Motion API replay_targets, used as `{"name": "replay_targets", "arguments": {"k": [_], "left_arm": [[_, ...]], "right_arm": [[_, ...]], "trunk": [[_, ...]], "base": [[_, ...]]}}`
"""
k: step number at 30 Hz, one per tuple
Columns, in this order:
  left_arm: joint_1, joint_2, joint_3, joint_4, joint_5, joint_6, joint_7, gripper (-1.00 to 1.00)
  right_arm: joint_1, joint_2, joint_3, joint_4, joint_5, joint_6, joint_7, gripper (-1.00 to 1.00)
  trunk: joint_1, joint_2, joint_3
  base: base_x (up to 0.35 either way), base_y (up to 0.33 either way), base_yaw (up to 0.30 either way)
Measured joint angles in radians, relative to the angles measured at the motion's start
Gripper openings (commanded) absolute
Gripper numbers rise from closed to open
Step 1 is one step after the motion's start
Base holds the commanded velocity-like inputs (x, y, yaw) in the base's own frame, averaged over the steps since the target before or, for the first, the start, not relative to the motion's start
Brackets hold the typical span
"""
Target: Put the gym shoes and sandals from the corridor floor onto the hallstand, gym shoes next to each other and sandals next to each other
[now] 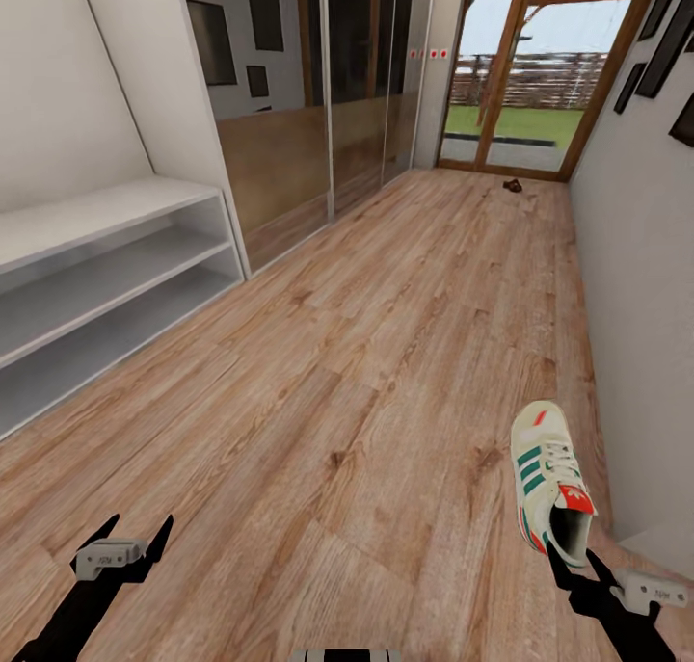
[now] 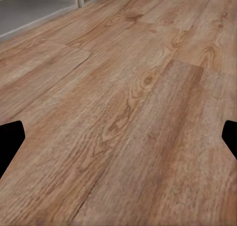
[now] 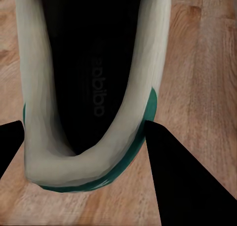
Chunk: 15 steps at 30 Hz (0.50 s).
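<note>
Fingers (image 3: 173, 176) of right gripper (image 3: 84, 137): dark, set either side of the heel of a sneaker (image 3: 89, 88), one against the green-trimmed sole edge, the other at the opposite wall of the heel; firm pinch or mere bracketing could not be told. Seen from the head camera as right gripper (image 1: 571, 564) directly at the heel opening of the same sneaker (image 1: 547, 477). Sneaker cream-white with green side stripes and a red-orange tongue patch, toe pointing away down the corridor, near the wall on the right; resting on the floor or lifted just clear of it could not be told.

Fingers (image 2: 10, 139) of left gripper (image 2: 118, 137): spread wide, nothing between them, bare planks beneath. Seen from the head camera as left gripper (image 1: 135, 537), low over the floor (image 1: 366, 354), well apart from the sneaker.

Floor: warm brown wood-grain planks with knots and seams. Shoe rack (image 1: 106, 267): pale grey, flat top with two open shelf levels, standing against the wall on the left, well apart from both grippers. Far down the corridor, a small dark item (image 1: 513, 185) lay on the floor just before the glazed door (image 1: 520, 74); too small to identify.
</note>
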Motion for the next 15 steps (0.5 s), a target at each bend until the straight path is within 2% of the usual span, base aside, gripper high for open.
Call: {"name": "replay_targets", "arguments": {"k": [2,6,15], "left_arm": [[0.000,0.000,0.001,0.002,0.000,0.000,0.000,1.00],[0.000,0.000,0.003,0.004,0.000,0.000,-0.001,1.00],[0.000,0.001,0.004,0.005,0.000,0.001,-0.001,1.00]], "right_arm": [[0.001,0.003,0.007,0.003,0.025,-0.005,-0.004,-1.00],[0.001,0.015,0.012,0.006,0.049,-0.010,-0.008,-1.00],[0.002,0.030,0.015,0.008,0.068,-0.015,-0.010,-1.00]], "trunk": [[0.000,0.000,0.001],[0.000,0.000,0.001],[0.000,0.000,0.002]], "base": [[0.038,0.000,-0.010],[0.139,0.000,-0.006],[0.258,0.000,-0.002]]}}
